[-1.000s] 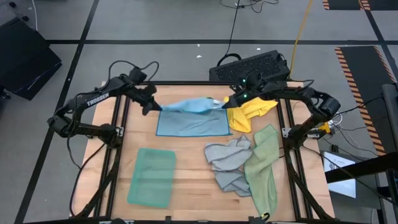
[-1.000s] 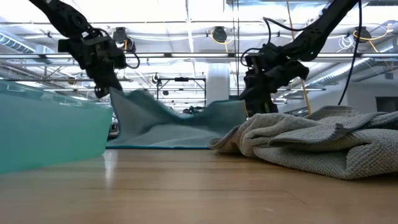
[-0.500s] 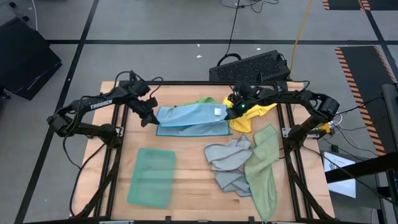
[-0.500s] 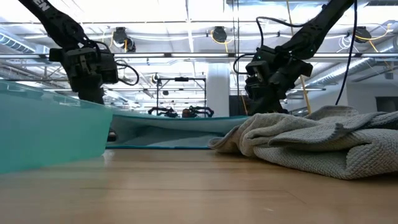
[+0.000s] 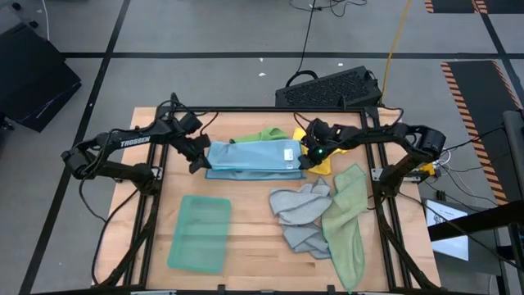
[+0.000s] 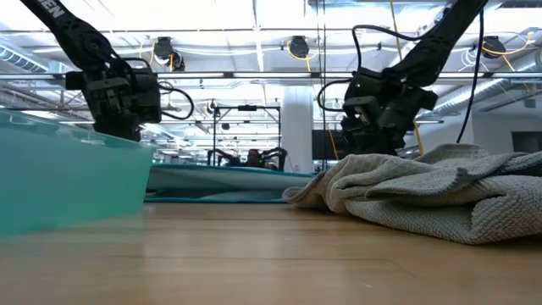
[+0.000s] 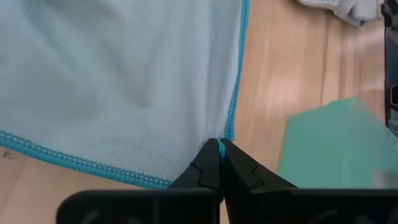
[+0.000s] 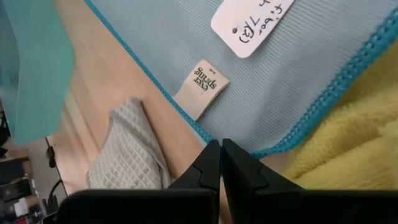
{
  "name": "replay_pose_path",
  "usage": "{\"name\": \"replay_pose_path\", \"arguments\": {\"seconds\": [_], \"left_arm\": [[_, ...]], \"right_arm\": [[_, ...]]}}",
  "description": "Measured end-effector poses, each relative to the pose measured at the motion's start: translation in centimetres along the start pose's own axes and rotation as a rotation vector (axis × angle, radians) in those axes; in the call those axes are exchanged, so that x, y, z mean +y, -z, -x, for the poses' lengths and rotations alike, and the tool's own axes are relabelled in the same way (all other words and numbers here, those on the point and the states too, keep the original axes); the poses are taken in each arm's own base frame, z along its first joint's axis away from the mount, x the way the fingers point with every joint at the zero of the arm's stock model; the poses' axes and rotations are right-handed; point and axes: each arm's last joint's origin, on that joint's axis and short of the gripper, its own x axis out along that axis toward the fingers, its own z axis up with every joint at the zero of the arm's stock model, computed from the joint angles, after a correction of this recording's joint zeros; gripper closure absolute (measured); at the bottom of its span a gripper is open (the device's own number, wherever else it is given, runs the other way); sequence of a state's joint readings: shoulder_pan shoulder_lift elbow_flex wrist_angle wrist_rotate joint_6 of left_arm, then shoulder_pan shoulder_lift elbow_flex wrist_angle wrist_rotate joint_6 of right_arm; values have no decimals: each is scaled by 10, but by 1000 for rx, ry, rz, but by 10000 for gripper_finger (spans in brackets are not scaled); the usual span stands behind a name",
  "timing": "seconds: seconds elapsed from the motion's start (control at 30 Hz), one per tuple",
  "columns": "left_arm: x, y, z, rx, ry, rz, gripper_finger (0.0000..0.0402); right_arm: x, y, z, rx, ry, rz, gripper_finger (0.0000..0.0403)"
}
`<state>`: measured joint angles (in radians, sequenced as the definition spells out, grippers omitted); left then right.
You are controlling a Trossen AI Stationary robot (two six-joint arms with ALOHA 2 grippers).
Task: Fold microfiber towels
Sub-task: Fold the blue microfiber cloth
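1. High view: light blue towel (image 5: 250, 157) is being folded at 12 o'clock on the table (image 5: 246, 246). Left gripper (image 5: 199, 159) is at its 9 o'clock edge, right gripper (image 5: 308, 158) at its 3 o'clock edge. Teal tub (image 5: 199, 232) sits at 7 o'clock.
2. Low view: top layer is still held up off the lower one; far edge alignment is hard to judge.
3. Left wrist: tips pinched shut on the blue hem. Release only once edges match.
4. Right wrist: tips pinched on the hem beside the yellow towel (image 8: 348, 155). Don't snag it.
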<state>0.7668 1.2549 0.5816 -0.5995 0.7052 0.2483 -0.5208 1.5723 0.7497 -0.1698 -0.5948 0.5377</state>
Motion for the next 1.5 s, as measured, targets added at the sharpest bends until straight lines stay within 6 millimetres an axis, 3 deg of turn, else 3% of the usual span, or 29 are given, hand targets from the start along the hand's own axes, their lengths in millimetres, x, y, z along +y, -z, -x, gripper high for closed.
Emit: {"name": "replay_pose_path", "arguments": {"seconds": [0.3, 0.47, 0.77, 0.87, 1.03, 1.3, 1.5], "left_arm": [[-1, 0, -2, 20, -32, -12, 398], [-1, 0, -2, 28, -61, 9, 389], [-6, 0, -6, 36, -22, 161, 278], [-13, -2, -8, 33, 99, 228, 246], [-17, -8, -7, 30, 106, 279, 229], [-17, -36, 8, -64, -145, 220, 253], [-14, -43, 13, -119, -335, 296, 239]], "right_arm": [[3, 7, -7, -1, 2, 4, 400], [5, 9, -10, -7, 28, 25, 365], [5, 8, -8, -29, 40, 10, 264], [6, 7, -6, -38, 35, 4, 250], [11, 7, 0, -58, 19, 11, 251], [32, 11, 22, -128, -47, 7, 261], [56, 23, 42, -181, -104, -32, 261]]}}
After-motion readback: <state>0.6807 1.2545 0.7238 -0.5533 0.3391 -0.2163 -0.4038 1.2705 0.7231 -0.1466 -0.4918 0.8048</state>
